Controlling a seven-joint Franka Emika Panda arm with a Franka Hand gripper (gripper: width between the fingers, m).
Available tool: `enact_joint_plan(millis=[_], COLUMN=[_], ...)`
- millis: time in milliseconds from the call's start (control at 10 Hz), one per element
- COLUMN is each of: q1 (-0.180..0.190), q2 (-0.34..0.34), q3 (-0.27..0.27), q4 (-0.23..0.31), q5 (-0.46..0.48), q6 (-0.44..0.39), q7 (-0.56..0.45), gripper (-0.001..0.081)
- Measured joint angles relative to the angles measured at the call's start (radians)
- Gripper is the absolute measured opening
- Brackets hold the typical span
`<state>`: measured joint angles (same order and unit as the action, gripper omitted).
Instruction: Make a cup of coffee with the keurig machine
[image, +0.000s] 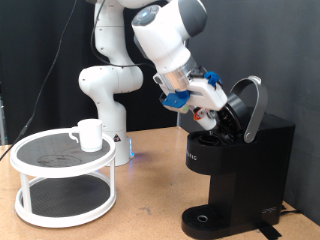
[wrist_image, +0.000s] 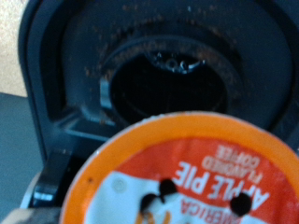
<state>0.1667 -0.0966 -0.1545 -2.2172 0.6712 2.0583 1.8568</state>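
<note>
The keurig machine (image: 238, 160) stands at the exterior view's right with its rounded lid (image: 250, 103) hinged open. My gripper (image: 207, 113) is at the open top, just in front of the lid. In the wrist view a coffee pod (wrist_image: 192, 177) with an orange rim, a printed foil top and small punctures fills the near field, held right before the dark round pod chamber (wrist_image: 163, 84). My fingers themselves are hidden behind the pod. The cup (image: 90, 134), a white mug, stands on a round stand at the exterior view's left, far from the gripper.
The white two-tier round stand (image: 60, 190) with a dark mesh top holds the cup. The machine's round drip base (image: 205, 218) has nothing on it. The arm's white base (image: 108, 90) rises behind the stand. A black curtain closes the back.
</note>
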Motion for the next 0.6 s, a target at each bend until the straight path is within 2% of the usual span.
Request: enact_joint_plan(millis=[600], q1=[0.000], q2=[0.043], q3=[0.014], q4=[-0.021], q5=[0.001], q6=[0.063], q7=[-0.003], gripper=[0.0385])
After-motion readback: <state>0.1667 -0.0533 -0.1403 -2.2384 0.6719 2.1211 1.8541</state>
